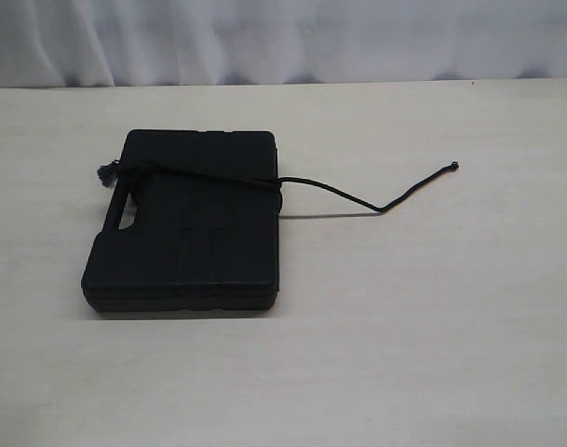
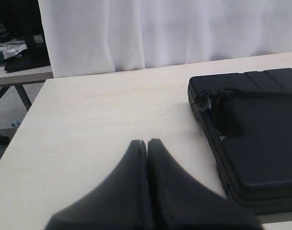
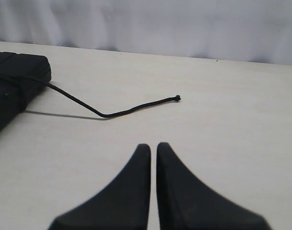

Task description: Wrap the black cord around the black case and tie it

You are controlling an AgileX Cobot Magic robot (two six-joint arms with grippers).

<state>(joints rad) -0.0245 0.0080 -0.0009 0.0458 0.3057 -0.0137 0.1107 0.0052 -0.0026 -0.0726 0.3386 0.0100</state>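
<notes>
Desk [image 1: 423,345] spreads wide, with a curtain [image 1: 264,37] behind its far edge. Case [image 1: 195,247] lies flat left of middle, well in from every edge, open surface all round. Cord [image 1: 357,197] crosses its far part and trails right over bare desk. Both tools are pressed shut, holding nothing: left tool [image 2: 147,142] beside the case, right tool [image 3: 153,146] near the cord's tip [image 3: 178,98].

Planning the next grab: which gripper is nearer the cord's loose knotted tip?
Right. The right gripper faces the cord's knotted tip; the left gripper sits across the black case from it.
</notes>
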